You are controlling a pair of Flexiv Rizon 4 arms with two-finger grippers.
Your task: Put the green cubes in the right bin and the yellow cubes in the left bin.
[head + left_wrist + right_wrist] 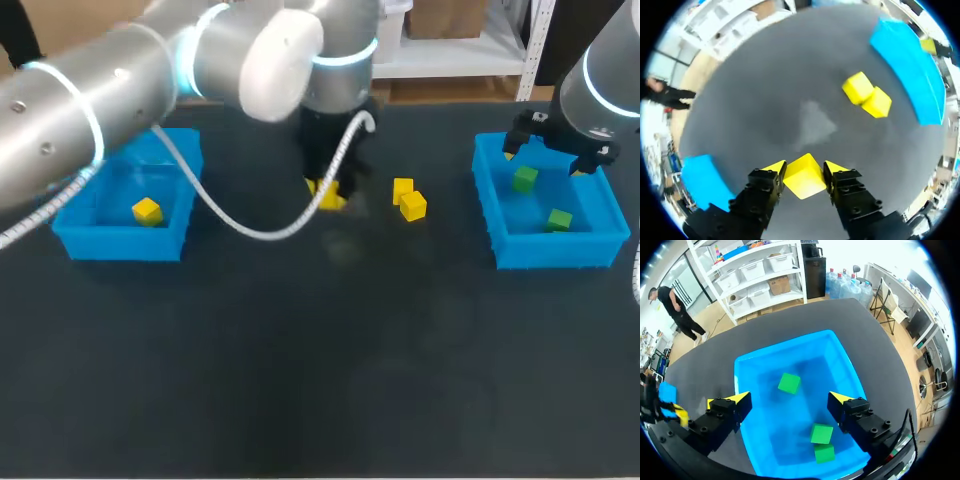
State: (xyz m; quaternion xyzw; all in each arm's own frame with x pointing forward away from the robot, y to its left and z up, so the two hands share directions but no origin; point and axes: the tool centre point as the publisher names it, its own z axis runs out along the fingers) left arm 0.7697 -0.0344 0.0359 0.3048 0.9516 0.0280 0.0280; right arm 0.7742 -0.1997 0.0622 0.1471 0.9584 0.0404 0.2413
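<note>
My left gripper (pixel 328 192) is raised over the table's middle, shut on a yellow cube (pixel 804 176) that sits between its two fingers. Two more yellow cubes (pixel 403 187) (pixel 413 206) lie touching each other just to its right, ahead of the gripper in the left wrist view (pixel 858 87). The left blue bin (pixel 70 235) holds one yellow cube (pixel 147 211). My right gripper (pixel 789 399) hangs open above the right blue bin (pixel 785 347), nothing between its fingers. Three green cubes lie in that bin: one apart (pixel 789 383), two close together (pixel 821 433) (pixel 824 453).
My left arm crosses over the left bin, its white cable (pixel 250 228) looping down in front. The dark table (pixel 320 360) stretches wide toward the front edge.
</note>
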